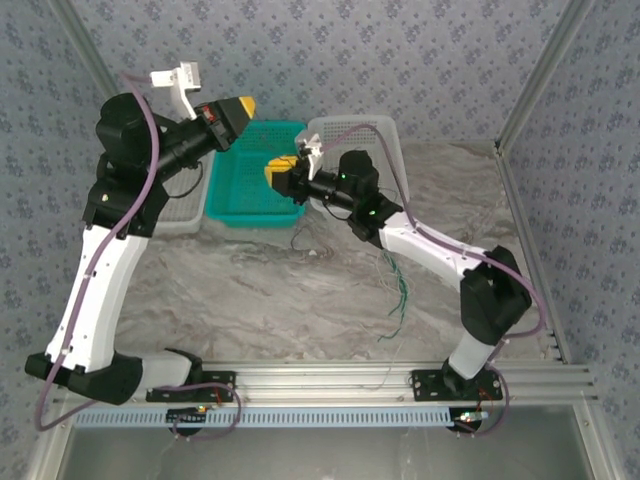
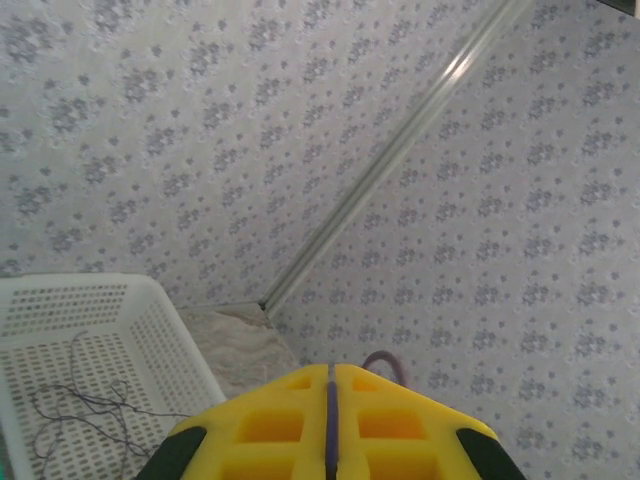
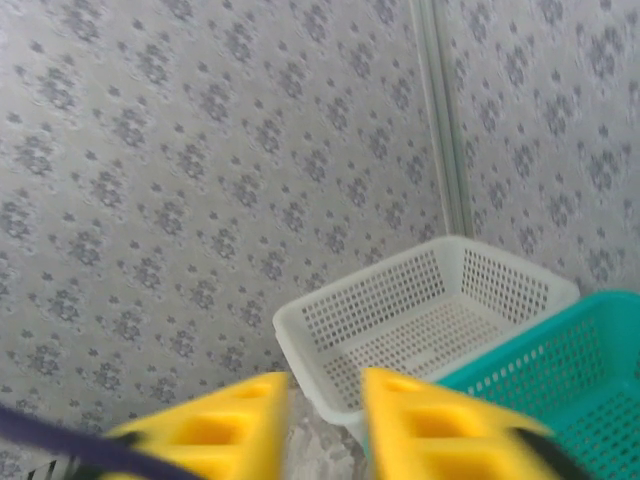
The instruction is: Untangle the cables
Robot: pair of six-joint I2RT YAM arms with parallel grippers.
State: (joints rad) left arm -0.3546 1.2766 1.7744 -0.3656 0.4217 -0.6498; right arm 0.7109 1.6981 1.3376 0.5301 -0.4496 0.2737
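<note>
Left fingers point(image 2: 270, 425) together, right fingers point(image 3: 430, 420) apart: your right arm point(image 1: 440, 255) may snag the green cable point(image 1: 402, 290) on the table point(image 1: 250, 290)

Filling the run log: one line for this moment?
left tool shut, raised | right tool open, by teal basket | green cable on table

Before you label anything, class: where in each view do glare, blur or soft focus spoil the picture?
Top external: even light, sharp, though the thin green cable barely shows against the marbled table. Left wrist: a glare streak runs along the metal corner post. Right wrist: the right gripper is blurred, and a purple cord smears across the lower left.
</note>
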